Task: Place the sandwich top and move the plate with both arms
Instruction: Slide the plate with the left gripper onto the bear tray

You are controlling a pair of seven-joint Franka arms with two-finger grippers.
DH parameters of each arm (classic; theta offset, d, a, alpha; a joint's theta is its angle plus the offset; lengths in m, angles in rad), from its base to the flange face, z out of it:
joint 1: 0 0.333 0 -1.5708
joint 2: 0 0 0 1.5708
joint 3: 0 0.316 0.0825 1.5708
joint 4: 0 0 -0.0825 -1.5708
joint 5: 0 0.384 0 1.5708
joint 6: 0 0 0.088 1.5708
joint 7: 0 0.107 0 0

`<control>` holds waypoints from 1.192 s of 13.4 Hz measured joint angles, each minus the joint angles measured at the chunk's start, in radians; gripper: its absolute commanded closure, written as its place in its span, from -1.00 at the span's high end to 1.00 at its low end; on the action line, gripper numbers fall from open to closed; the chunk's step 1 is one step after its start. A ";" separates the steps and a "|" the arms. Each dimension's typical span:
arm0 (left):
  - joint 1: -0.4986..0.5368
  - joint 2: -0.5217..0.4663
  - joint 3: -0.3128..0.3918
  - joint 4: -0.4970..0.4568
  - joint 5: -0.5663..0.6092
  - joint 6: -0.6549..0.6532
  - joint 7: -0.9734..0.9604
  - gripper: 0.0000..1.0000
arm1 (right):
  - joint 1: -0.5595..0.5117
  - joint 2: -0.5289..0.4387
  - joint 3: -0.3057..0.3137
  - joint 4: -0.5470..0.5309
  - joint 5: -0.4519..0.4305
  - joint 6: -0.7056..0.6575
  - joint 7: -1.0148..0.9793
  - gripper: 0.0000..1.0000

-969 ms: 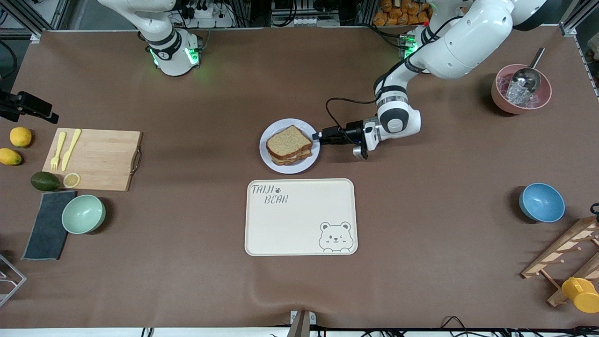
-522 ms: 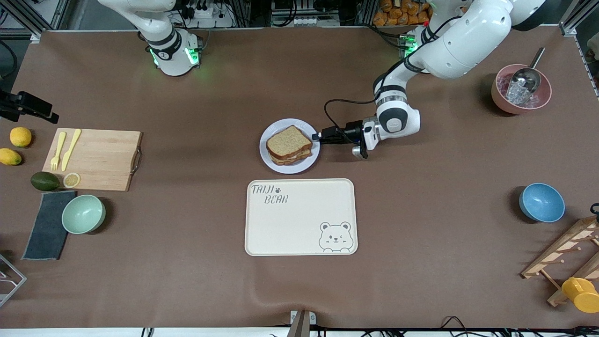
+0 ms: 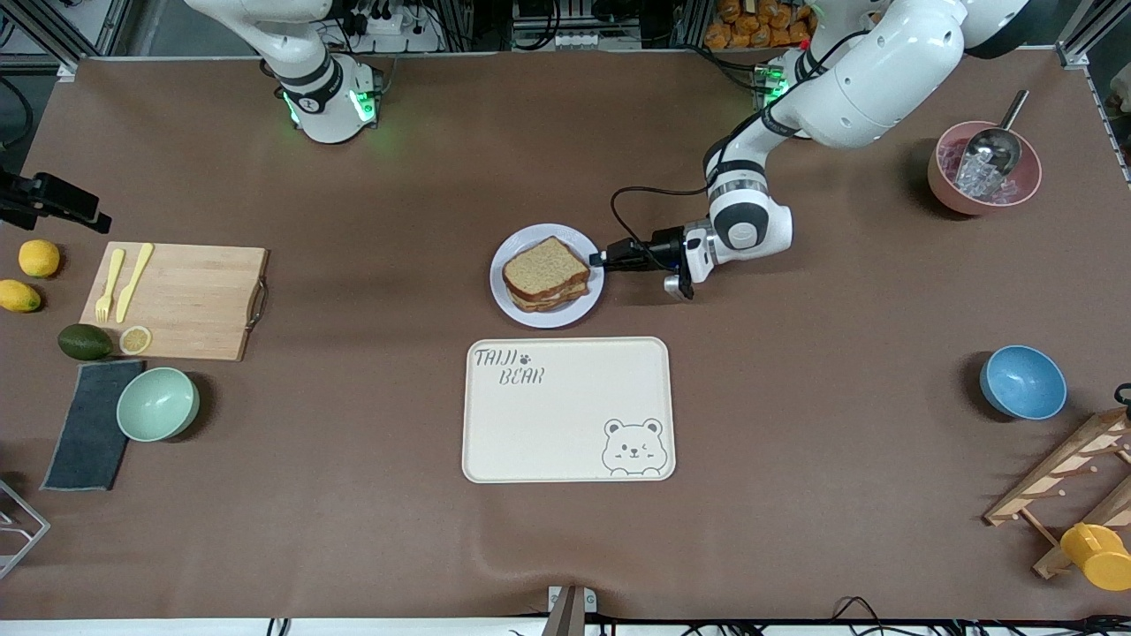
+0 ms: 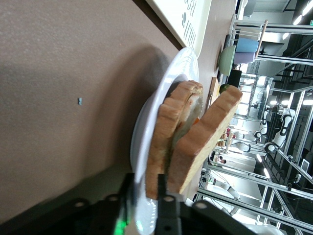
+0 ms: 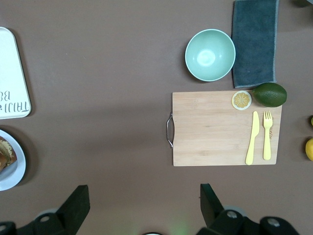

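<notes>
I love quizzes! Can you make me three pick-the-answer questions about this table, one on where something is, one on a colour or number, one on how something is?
1. Where is the sandwich?
A. on the plate
B. on the tray
C. in a bowl

2. How many lemons lie whole near the board?
A. one
B. two
C. four

3. How is the tray?
A. full of food
B. bare
C. upside down

Answers: 1 A, the bread stack sits on the round plate. 2 B, two yellow lemons lie beside the board. 3 B, only its bear print shows.
</notes>
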 measured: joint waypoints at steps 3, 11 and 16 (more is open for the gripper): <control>0.000 0.000 0.000 0.001 0.000 -0.001 0.010 -1.00 | 0.000 0.000 0.000 0.000 0.000 0.000 0.000 1.00; 0.001 0.000 -0.014 0.019 0.000 -0.002 0.055 -1.00 | 0.000 0.000 0.000 0.000 0.000 -0.002 0.000 1.00; 0.003 -0.001 -0.018 0.028 0.000 -0.026 0.106 -1.00 | 0.000 0.000 0.000 0.000 0.000 -0.002 0.000 1.00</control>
